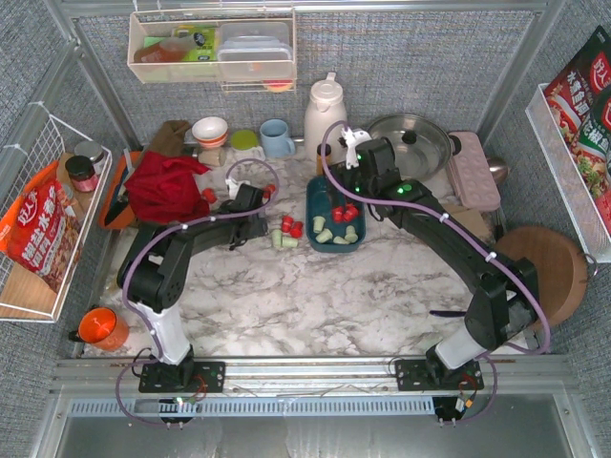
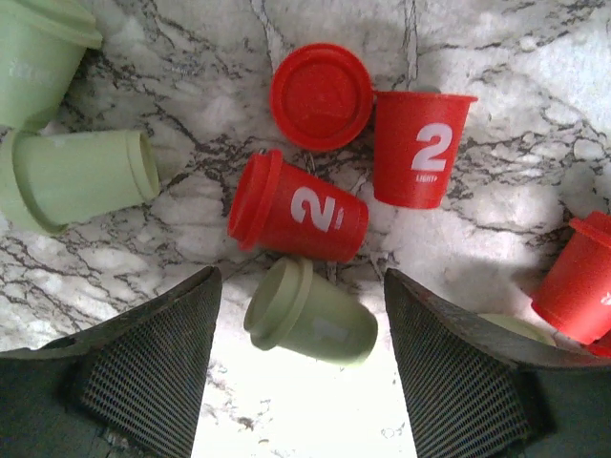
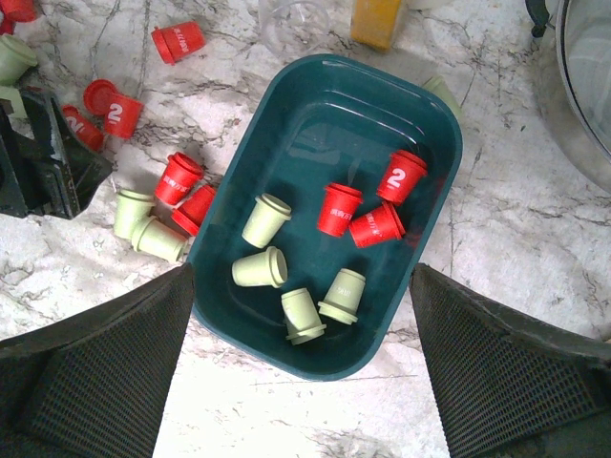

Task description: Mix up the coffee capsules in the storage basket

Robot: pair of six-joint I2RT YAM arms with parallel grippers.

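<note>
Some capsules (image 3: pixel 341 208) sit in your basket (image 3: pixel 334 124); more lie outside. Your left hand (image 2: pixel 301 286) and right hand (image 3: pixel 304 277) are open, empty.

I see the teal storage basket (image 3: pixel 334 114) holding three red and four mint coffee capsules (image 3: pixel 341 209); more lie loose on the table (image 3: pixel 286 420) beside its left wall.

Overhead we take in the whole table (image 1: pixel 315 296); our right wrist, close above, shares the storage basket (image 3: pixel 325 124) at twelve o'clock
</note>
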